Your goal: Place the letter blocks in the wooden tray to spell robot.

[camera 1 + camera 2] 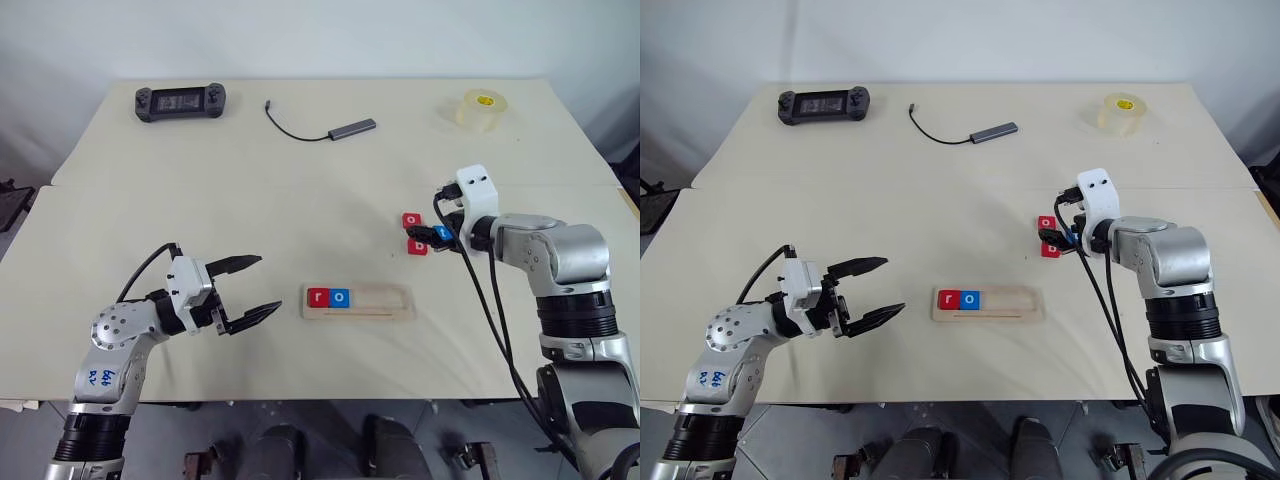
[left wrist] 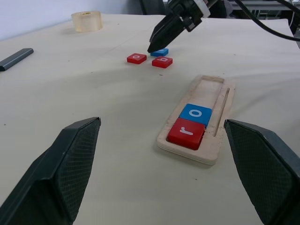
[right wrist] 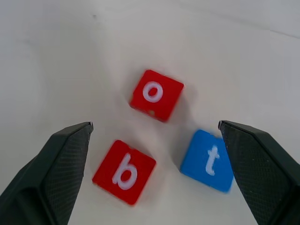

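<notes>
left fingers (image 1: 245,290) spread, level; right fingers (image 1: 425,240) spread over loose blocks (image 3: 125,171).

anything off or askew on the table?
Nothing damaged. The loose o, b and t tiles lie rotated at different angles beside each other; r and blue o sit square in the tray.

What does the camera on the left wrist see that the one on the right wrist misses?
The left wrist view takes in the pale wooden tray holding a red r tile and a blue o tile, plus a roll of clear tape. The right wrist view makes the white t legible on the blue t tile. Both show the loose red o tile and red b tile lying on the table.
</notes>
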